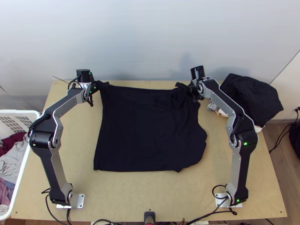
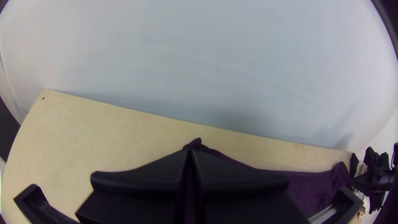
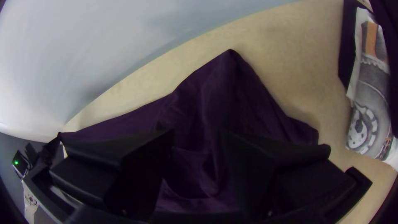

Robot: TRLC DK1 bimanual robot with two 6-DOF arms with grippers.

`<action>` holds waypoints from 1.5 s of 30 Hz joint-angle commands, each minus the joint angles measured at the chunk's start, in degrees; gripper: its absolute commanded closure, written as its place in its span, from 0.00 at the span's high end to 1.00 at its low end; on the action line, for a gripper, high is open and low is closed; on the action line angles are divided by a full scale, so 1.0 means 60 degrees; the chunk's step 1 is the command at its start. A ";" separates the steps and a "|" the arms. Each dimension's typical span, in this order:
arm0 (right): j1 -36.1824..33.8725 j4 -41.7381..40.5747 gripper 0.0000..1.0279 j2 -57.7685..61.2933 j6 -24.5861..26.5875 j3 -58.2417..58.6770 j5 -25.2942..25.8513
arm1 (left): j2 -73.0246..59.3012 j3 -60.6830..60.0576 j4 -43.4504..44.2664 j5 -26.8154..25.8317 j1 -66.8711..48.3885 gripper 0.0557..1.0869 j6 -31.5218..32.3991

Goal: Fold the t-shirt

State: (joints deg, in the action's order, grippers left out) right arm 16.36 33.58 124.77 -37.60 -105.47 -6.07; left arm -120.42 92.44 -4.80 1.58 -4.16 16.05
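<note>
The black t-shirt [image 1: 144, 131] lies spread on the table, its right part wrinkled and uneven. In the top view my left gripper [image 1: 100, 84] is at the shirt's far left corner. The left wrist view has my left gripper [image 2: 190, 152] shut on that corner, a small tip of dark cloth [image 2: 198, 143] poking out beyond the fingers. My right gripper [image 1: 184, 88] is at the far right part of the shirt in the top view. In the right wrist view my right gripper [image 3: 198, 135] is open above the raised, creased cloth [image 3: 228, 83].
A dark cloth pile [image 1: 251, 95] with a printed grey and orange piece [image 3: 367, 91] lies at the table's far right. A white basket [image 1: 28, 150] of clothes stands at the left. Bare table [image 1: 123, 191] lies nearer than the shirt.
</note>
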 commanded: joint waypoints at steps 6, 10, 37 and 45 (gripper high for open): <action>0.0144 0.0174 0.59 -0.0229 0.0027 0.0513 -0.0044 | 0.0119 0.0061 -0.0153 0.0000 0.0020 0.04 -0.0010; 0.0115 0.0218 0.65 -0.0214 0.0071 0.0484 -0.0029 | 0.0119 0.0076 -0.0196 0.0000 0.0005 0.04 -0.0010; -0.0559 -0.0148 0.03 0.1822 0.0686 -0.4204 0.1040 | -0.0789 0.2200 -0.0753 0.0336 0.0298 0.04 -0.0010; -0.0896 -0.0514 0.03 0.1807 0.0701 -0.4394 0.1333 | -0.1331 0.3372 -0.1222 0.0424 0.0430 0.04 -0.0010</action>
State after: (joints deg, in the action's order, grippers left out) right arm 12.58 32.03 135.15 -33.36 -129.23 0.64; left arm -126.26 107.87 -10.66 3.68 -2.20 15.92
